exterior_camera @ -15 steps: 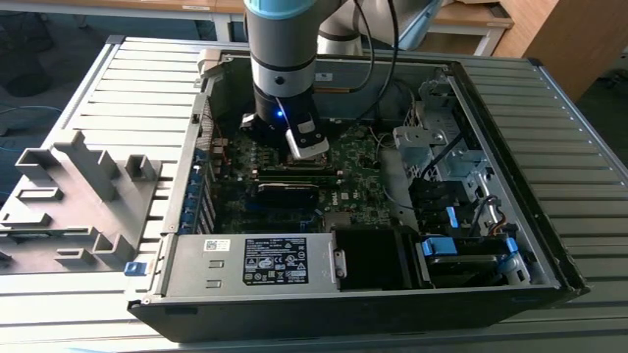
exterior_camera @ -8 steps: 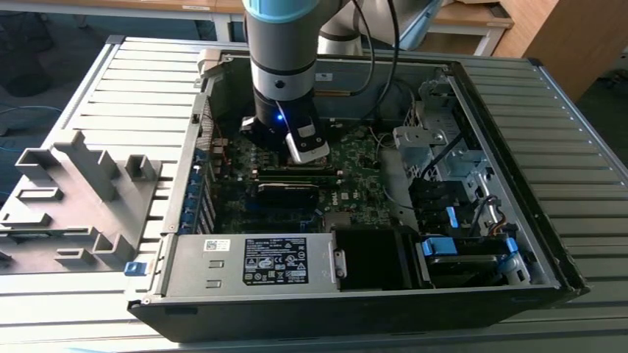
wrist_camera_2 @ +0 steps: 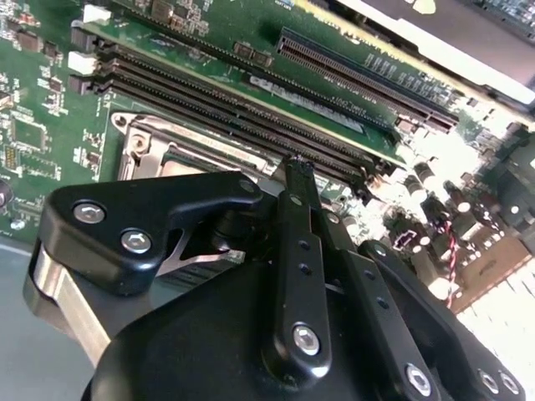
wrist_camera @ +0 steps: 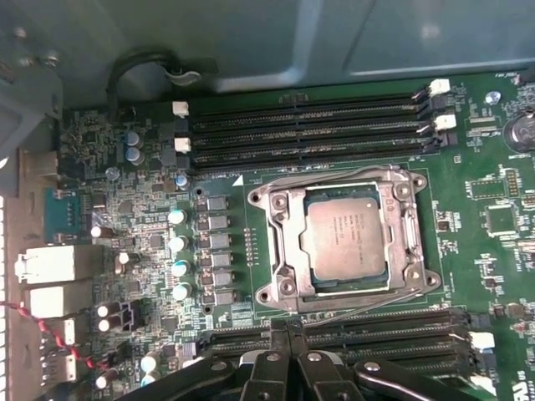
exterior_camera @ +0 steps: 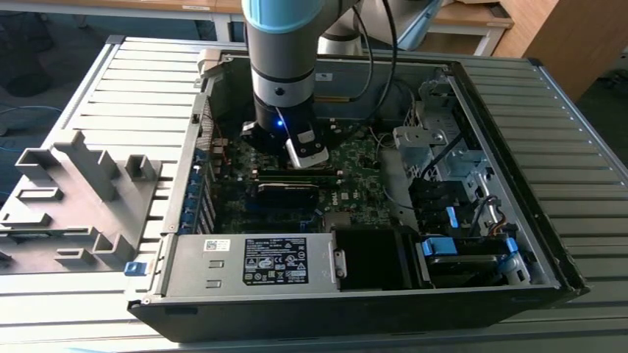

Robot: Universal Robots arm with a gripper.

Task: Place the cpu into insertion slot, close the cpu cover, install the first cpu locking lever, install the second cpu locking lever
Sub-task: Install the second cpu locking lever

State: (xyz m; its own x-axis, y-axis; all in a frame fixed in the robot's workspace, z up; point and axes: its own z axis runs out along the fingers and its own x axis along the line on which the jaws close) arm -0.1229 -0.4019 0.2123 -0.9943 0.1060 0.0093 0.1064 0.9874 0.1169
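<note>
While the gripper (wrist_camera: 288, 338) hangs fingers together and empty beside the socket, cpu (wrist_camera: 347, 236) seated in insertion slot (wrist_camera: 288, 288), cpu cover (wrist_camera: 415, 238) down around it, memory slots (wrist_camera: 309, 125) flanking, exterior view showing case walls (exterior_camera: 510, 147) close by.

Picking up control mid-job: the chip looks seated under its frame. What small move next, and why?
Probably ease the shut gripper toward the lever wire along the cpu cover's near edge: the cpu lies seated, the cover flat over it. Whether that lever is latched is unclear.
</note>
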